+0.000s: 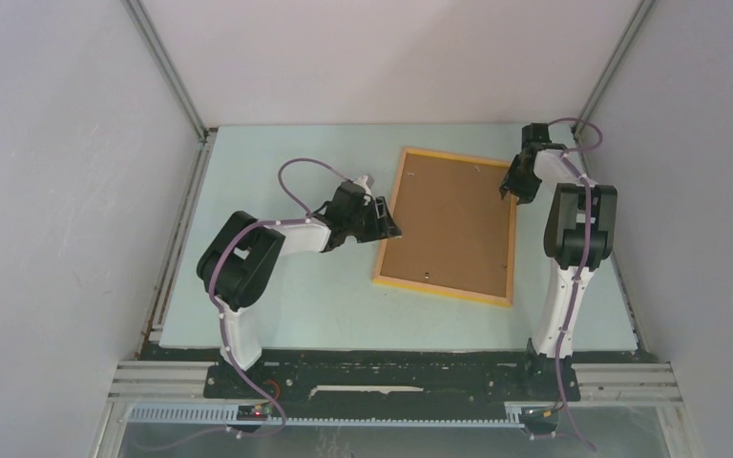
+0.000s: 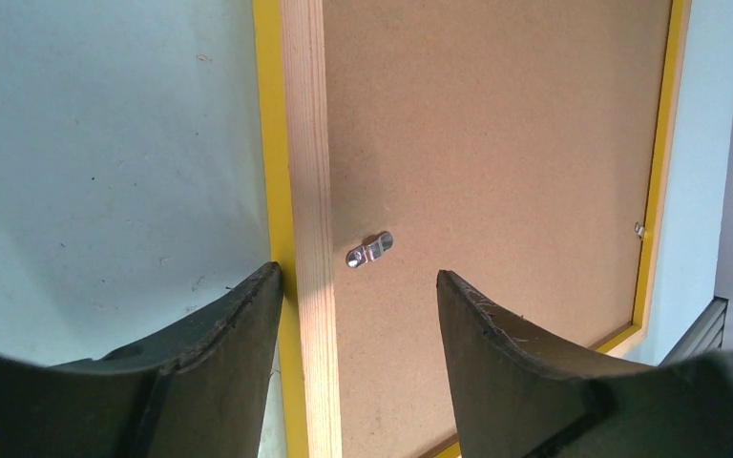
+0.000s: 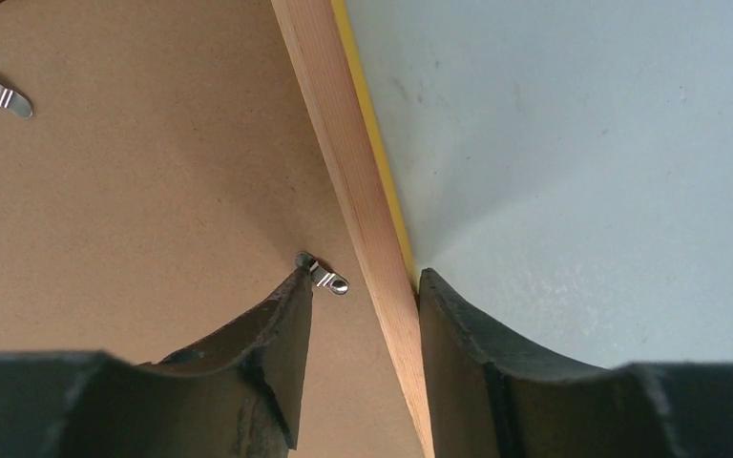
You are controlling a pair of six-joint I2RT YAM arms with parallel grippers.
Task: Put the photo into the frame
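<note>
Top: frame (image 1: 444, 291) lies back-up mid-table (image 1: 277, 286), brown backing board (image 1: 449, 219) in it. Left gripper (image 1: 391, 227) at its 9 o'clock rail, right gripper (image 1: 511, 189) at 2 o'clock.
Left wrist: jaws apart, straddling rail, 1 clip (image 2: 369, 250) between.
Right wrist: jaws apart across rail, 1 fingertip at a 2nd clip (image 3: 323, 274).

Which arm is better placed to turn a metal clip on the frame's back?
Probably the right: one finger of the right gripper sits at a clip, while the left gripper's nearest clip lies ahead, untouched.
</note>
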